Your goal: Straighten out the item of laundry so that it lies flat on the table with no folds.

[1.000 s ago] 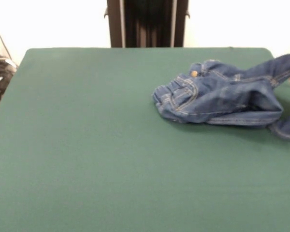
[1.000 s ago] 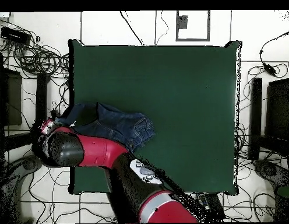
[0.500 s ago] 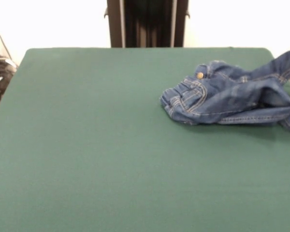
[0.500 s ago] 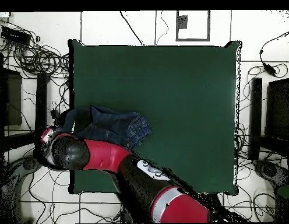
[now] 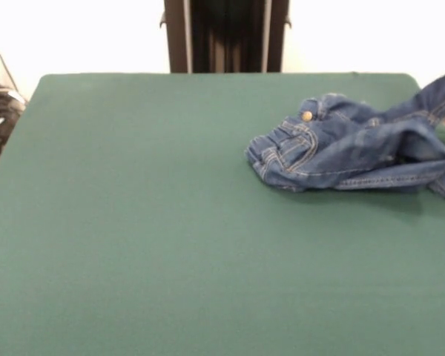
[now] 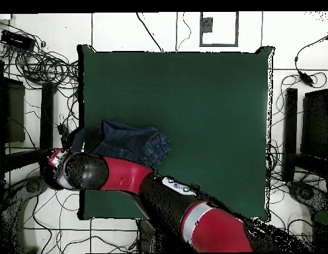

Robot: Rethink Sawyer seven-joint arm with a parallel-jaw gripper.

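Observation:
The item of laundry point(image 5: 348, 148) is a small pair of blue jeans lying bunched and folded at the right side of the green table point(image 5: 170, 237). Its waistband and brass button face left. One leg rises off the cloth and leaves the picture at the right edge. From overhead the jeans point(image 6: 130, 142) sit at the table's point(image 6: 206, 99) left edge, partly under the red and black arm point(image 6: 114, 175). The arm's end, where the gripper point(image 6: 57, 160) is, hangs just past that edge over the jeans' leg. The arm hides how the gripper stands.
The dark pedestal point(image 5: 225, 35) stands behind the table's far edge. Cables point(image 6: 41, 66) and black equipment point(image 6: 11, 109) lie on the floor beside the table's left side in the overhead view. More black boxes point(image 6: 315, 126) stand on the floor at the right.
The jeans slid toward the table's edge and bunched tighter, with one leg pulled up more steeply. The arm's elbow swung further over the table's near side.

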